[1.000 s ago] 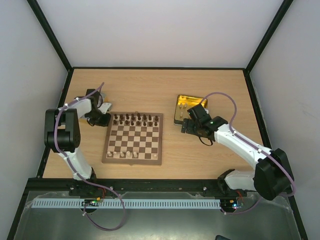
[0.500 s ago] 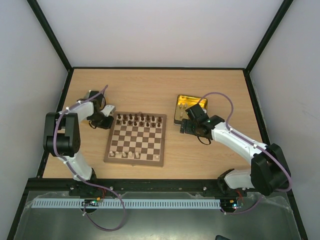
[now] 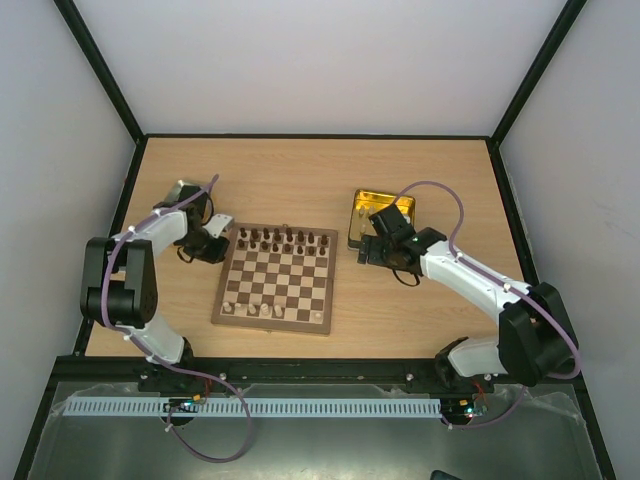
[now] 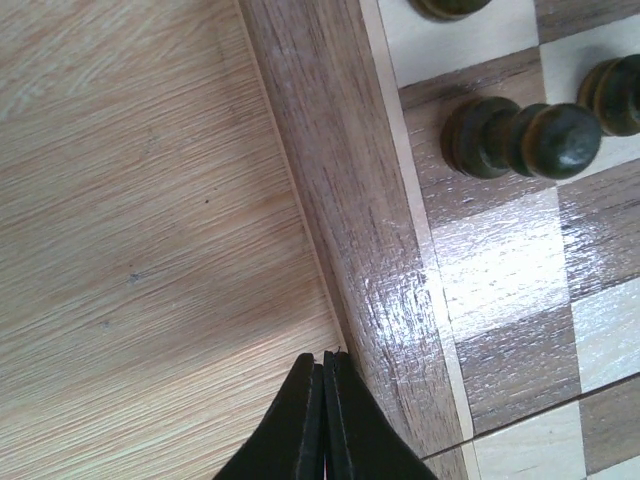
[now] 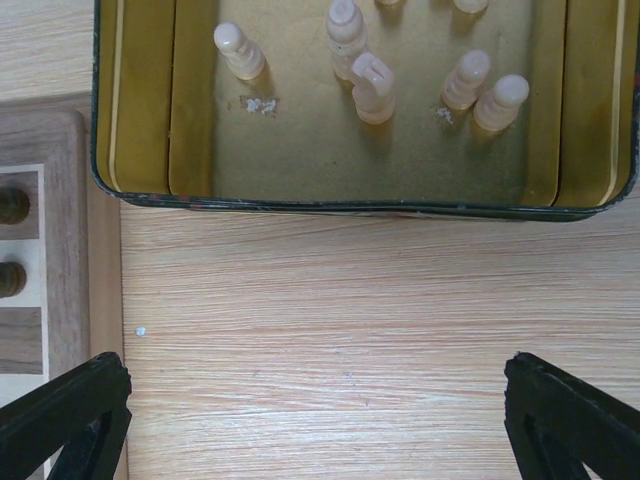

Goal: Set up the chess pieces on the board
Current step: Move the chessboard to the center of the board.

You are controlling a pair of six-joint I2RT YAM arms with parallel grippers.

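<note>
We log the board (image 3: 278, 285) as checkered dark brown and cream, with a mid-brown wood border and a thin pale inner line. The dark pieces (image 4: 520, 138) are glossy blackish brown. The pale pieces (image 5: 372, 88) are cream. The tray (image 5: 145, 100) is gold inside with a dark green rim. The table (image 5: 330, 330) is light wood grain. The left gripper (image 4: 323, 360) and right gripper (image 5: 315, 380) are black, the arms (image 3: 470, 275) white with black joints, the cables (image 3: 432, 183) purple.

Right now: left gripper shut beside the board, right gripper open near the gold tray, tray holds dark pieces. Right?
One slip: the pieces in the gold tray are pale cream, not dark, as the right wrist view shows. The rest stands: left gripper shut beside the board, right gripper open near the tray.
</note>
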